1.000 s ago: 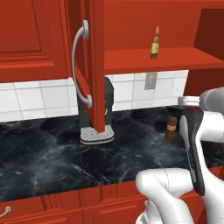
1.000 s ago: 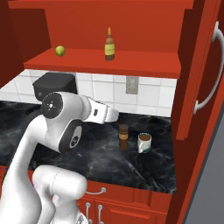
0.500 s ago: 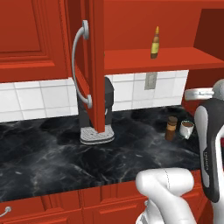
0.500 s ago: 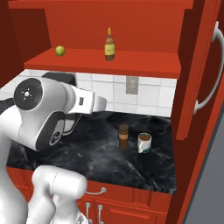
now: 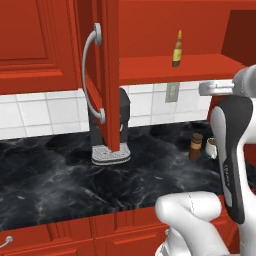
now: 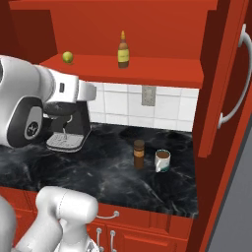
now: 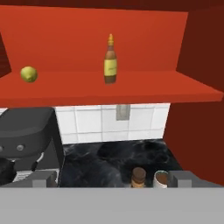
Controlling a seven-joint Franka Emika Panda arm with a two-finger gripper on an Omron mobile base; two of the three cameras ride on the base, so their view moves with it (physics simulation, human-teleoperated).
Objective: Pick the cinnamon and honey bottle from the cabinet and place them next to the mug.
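The honey bottle (image 5: 177, 49) (image 6: 123, 50) (image 7: 110, 61) stands upright on the red shelf of the open cabinet (image 5: 150, 70) (image 6: 162, 74). On the black counter the cinnamon (image 5: 195, 146) (image 6: 139, 153) (image 7: 138, 176) stands upright just left of the mug (image 5: 212, 148) (image 6: 162, 160) (image 7: 161, 178). My gripper (image 7: 113, 178) (image 6: 92, 92) hangs in the air a little below shelf height, well short of the honey bottle and facing it. Its fingers are spread wide and hold nothing.
A green lime (image 6: 68, 57) (image 7: 28, 74) lies at the shelf's left end. A black coffee machine (image 5: 112, 127) (image 6: 69, 125) stands on the counter below. The open cabinet door with its curved grey handle (image 5: 92, 75) juts out on the left; another door (image 6: 231, 78) stands at the right.
The arm has swung up and back, lifting the open hand from near the counter items to just under shelf height. The cinnamon, mug and honey bottle have not moved.
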